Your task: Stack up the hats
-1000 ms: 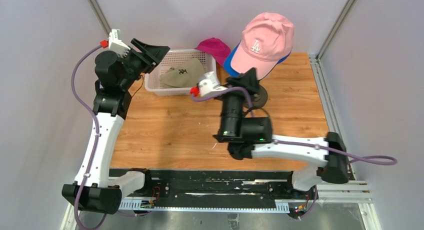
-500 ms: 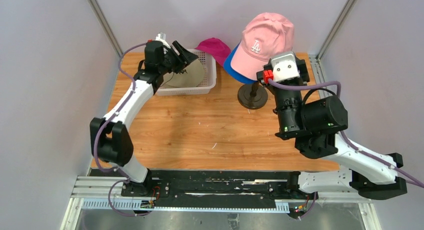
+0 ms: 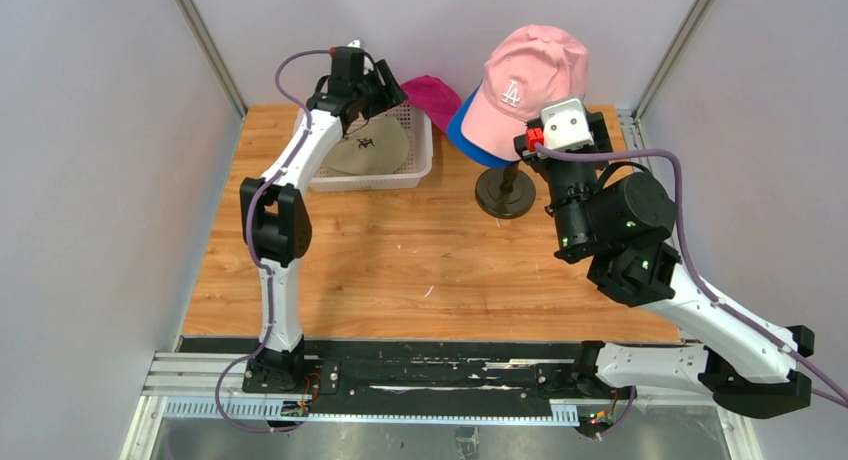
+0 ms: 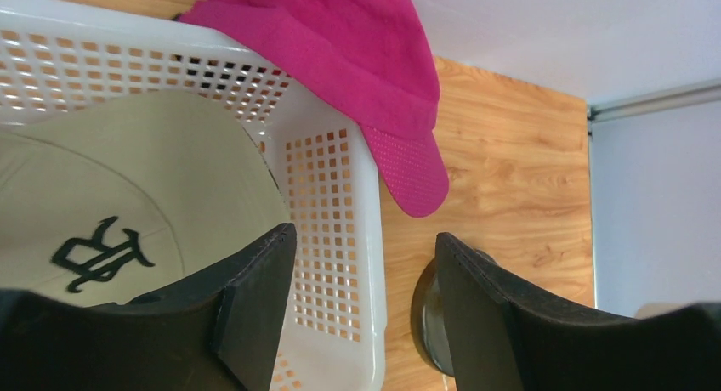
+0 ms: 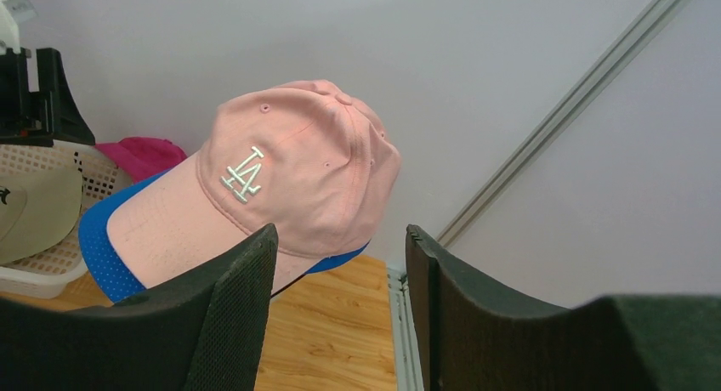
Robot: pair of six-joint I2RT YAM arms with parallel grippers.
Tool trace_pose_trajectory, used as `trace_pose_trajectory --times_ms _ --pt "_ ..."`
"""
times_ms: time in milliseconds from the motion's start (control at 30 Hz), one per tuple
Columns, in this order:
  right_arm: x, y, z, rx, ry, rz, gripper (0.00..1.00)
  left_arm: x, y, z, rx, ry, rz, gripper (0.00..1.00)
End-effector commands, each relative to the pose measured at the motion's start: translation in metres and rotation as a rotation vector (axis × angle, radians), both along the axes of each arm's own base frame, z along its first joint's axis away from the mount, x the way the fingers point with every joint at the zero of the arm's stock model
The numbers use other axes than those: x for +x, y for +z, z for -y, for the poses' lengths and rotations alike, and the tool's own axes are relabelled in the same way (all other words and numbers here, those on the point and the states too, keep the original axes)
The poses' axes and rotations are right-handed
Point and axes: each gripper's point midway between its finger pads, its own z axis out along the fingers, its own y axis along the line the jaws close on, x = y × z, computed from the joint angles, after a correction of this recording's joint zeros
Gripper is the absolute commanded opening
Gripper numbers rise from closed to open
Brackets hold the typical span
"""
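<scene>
Two tools open, empty: left tool [image 4: 364, 238] over basket [image 4: 332, 178], right tool [image 5: 342, 231] facing pink cap [image 5: 298, 161]. Fetch step; next: reach, grip magenta cap.

The pink cap [image 5: 298, 170] carries a white logo. Beneath it, the blue cap [image 5: 98, 255] is royal blue with fine mesh dots. The magenta cap [image 4: 340, 42] is plain. The khaki cap [image 4: 170, 170] has a dark logo. The basket [image 4: 332, 195] is white and grid-perforated, and the counter [image 3: 400, 250] is orange-brown woodgrain.

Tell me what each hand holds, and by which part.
Nothing. The left hand is open over the basket; the right hand is open before the pink cap.
</scene>
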Motion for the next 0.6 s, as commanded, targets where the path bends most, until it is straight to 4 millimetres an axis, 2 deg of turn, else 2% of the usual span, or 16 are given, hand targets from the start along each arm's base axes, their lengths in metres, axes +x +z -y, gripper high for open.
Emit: trace_pose_trajectory --times_ms 0,100,567 --pt "0.001 -0.002 0.003 0.035 0.016 -0.003 0.57 0.004 -0.017 0.021 -0.006 -0.052 -0.037 0.65" --pt "0.0 -0.001 0.005 0.042 0.019 -0.003 0.57 0.016 -0.02 0.031 -0.066 -0.051 -0.03 0.65" --pt "-0.005 -0.01 0.013 0.071 0.04 -0.018 0.56 0.056 -0.023 0.046 -0.256 -0.03 0.063 0.66"
